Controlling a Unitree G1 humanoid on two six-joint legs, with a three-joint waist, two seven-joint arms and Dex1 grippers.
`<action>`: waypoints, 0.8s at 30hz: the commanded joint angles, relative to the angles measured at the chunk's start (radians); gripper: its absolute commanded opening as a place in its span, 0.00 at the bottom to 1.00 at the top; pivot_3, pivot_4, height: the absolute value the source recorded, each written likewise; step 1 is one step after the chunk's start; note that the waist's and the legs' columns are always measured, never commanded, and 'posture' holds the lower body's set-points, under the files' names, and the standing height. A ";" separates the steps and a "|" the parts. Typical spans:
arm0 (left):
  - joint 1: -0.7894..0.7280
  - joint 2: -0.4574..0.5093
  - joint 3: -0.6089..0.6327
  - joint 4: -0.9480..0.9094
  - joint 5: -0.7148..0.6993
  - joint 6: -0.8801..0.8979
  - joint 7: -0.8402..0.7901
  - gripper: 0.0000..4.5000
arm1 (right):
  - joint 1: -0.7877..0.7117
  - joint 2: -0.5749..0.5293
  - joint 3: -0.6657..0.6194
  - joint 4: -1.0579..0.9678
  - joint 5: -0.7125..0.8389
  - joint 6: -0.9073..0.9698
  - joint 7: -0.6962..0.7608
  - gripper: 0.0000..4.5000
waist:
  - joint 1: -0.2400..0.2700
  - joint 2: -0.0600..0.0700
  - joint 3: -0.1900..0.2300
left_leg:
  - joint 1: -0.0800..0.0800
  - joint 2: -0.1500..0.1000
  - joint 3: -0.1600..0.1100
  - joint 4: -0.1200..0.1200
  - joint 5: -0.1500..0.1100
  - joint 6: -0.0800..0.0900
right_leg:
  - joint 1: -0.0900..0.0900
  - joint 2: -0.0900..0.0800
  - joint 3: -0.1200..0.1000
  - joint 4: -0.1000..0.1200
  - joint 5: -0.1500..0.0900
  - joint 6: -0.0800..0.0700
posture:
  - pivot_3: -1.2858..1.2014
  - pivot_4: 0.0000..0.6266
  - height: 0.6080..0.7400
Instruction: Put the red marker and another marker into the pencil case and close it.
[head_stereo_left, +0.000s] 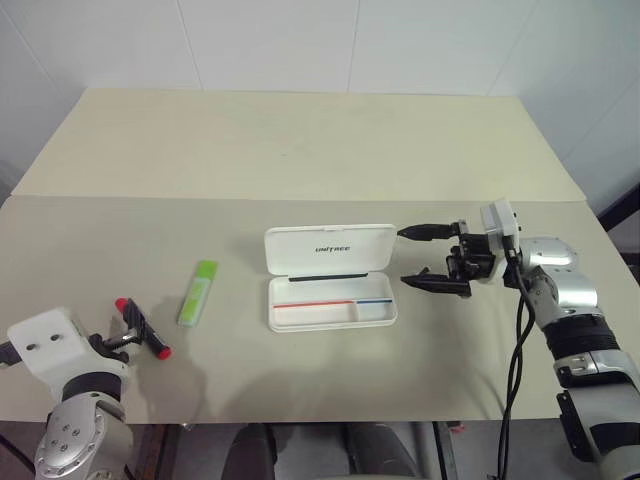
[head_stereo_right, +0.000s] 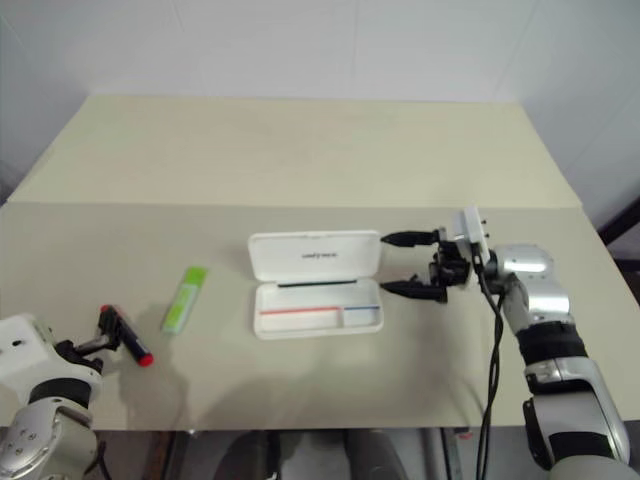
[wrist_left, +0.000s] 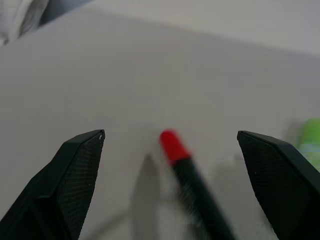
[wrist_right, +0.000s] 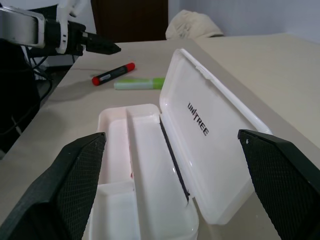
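Red marker (head_stereo_left: 142, 328): long axis 11-to-5, just at 3 o'clock of left gripper (head_stereo_left: 118, 342), jaws apart, empty; right gripper (head_stereo_left: 433, 258) apart, far.

Two pale beige tables (head_stereo_left: 300, 140) stand pushed together, their seam running straight across from side to side — the far one narrows toward a white wall (head_stereo_left: 300, 40) marked by faint panel joints. The light is even and soft, leaving only faint shadows on the matte tabletops. In the right wrist view, a dark brown door or panel (wrist_right: 130, 20) stands beyond the table — beside it a cream-coloured rumpled heap (wrist_right: 192, 25), too unclear to name.
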 joint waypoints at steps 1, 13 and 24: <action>-0.016 -0.022 -0.023 -0.037 0.038 0.039 0.036 1.00 | 0.004 -0.025 0.020 -0.042 0.030 -0.009 0.083 1.00 | 0.000 0.000 0.000 | 0.000 0.000 0.000 0.001 0.000 0.000 | 0.001 0.000 0.000 -0.001 0.000 0.000 | 0.52 0.24 1.00; -0.128 0.045 -0.024 0.099 0.122 0.148 0.003 1.00 | 0.012 -0.006 -0.002 -0.052 -0.011 -0.010 0.083 1.00 | -0.001 0.000 0.000 | 0.001 0.000 -0.002 0.004 -0.001 0.003 | 0.010 0.000 0.000 -0.014 -0.001 -0.007 | 0.52 0.24 1.00; -0.151 0.003 -0.015 0.168 0.095 0.107 -0.090 0.72 | 0.083 -0.044 -0.061 -0.157 0.020 0.085 0.083 1.00 | 0.004 0.000 0.000 | 0.000 0.000 -0.003 0.002 -0.006 0.003 | 0.010 0.000 -0.002 -0.017 0.005 0.005 | 0.52 0.24 1.00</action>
